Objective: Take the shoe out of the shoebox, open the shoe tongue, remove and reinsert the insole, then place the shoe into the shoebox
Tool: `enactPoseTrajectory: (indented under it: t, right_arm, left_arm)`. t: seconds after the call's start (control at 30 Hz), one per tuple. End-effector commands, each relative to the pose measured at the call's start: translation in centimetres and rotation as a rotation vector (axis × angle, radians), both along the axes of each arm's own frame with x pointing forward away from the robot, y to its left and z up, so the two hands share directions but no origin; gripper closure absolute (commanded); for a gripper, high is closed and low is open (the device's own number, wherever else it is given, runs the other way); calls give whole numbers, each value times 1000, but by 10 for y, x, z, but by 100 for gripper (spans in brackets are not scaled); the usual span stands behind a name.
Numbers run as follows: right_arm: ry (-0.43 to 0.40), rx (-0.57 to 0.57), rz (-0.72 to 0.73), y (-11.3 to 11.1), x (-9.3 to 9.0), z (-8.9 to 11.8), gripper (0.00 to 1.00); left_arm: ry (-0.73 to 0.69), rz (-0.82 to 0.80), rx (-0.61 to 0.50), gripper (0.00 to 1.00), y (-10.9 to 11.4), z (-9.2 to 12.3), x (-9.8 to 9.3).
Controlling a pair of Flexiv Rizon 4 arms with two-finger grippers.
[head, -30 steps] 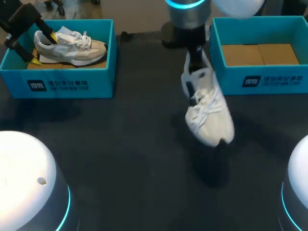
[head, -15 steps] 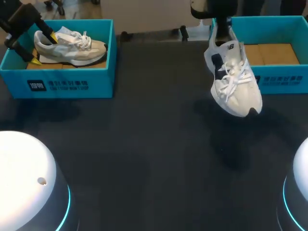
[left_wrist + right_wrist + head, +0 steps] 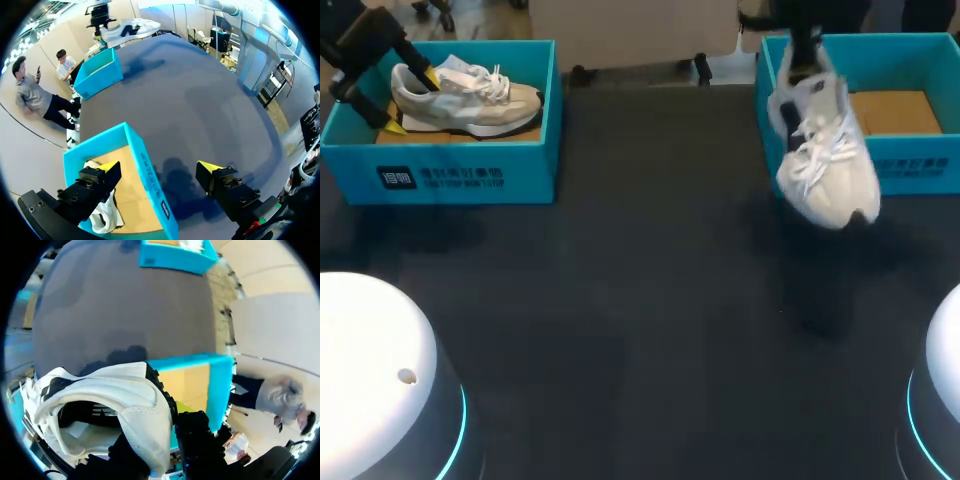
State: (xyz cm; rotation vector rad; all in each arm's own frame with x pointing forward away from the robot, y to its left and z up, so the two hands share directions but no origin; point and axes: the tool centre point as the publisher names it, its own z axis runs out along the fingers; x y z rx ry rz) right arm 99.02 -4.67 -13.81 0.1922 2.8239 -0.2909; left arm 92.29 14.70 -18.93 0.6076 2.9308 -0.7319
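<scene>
Dark table (image 3: 650, 300); shoe (image 3: 825, 165), heel pinched between right fingers (image 3: 196, 437)

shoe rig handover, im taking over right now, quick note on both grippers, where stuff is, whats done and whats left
Grippers: the left gripper is open, in the air above the left shoebox, with the other shoe lying there. The right gripper is shut on the heel of the white shoe.
Where: the white shoe hangs toe-down in the air at the front left corner of the right shoebox, which shows no shoe inside.
Done: white shoe is out of a box. Tongue and insole steps: cannot tell.
Left: set the white shoe into the right shoebox.
</scene>
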Motion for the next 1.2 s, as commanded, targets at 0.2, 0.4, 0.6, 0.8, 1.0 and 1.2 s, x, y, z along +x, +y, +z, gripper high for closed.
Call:
enactPoseTrajectory:
  t: [0.2, 0.4, 0.6, 0.8, 1.0, 1.2]
  right_arm:
    - [29, 28, -70, -71, 82, 25, 100]
    - [69, 67, -86, -84, 95, 22, 100]
    - [69, 67, -86, -84, 95, 22, 100]
    - [95, 58, -142, -101, 115, 17, 100]
    - [43, 85, -163, -146, 165, 24, 100]
    - [5, 49, -131, -172, 201, 14, 100]
  left_arm:
    - [1, -1, 3, 0, 0, 0, 0]
    - [1, -1, 3, 0, 0, 0, 0]
    - [1, -1, 3, 0, 0, 0, 0]
    - [1, -1, 3, 0, 0, 0, 0]
    - [1, -1, 3, 0, 0, 0, 0]
    - [1, -1, 3, 0, 0, 0, 0]
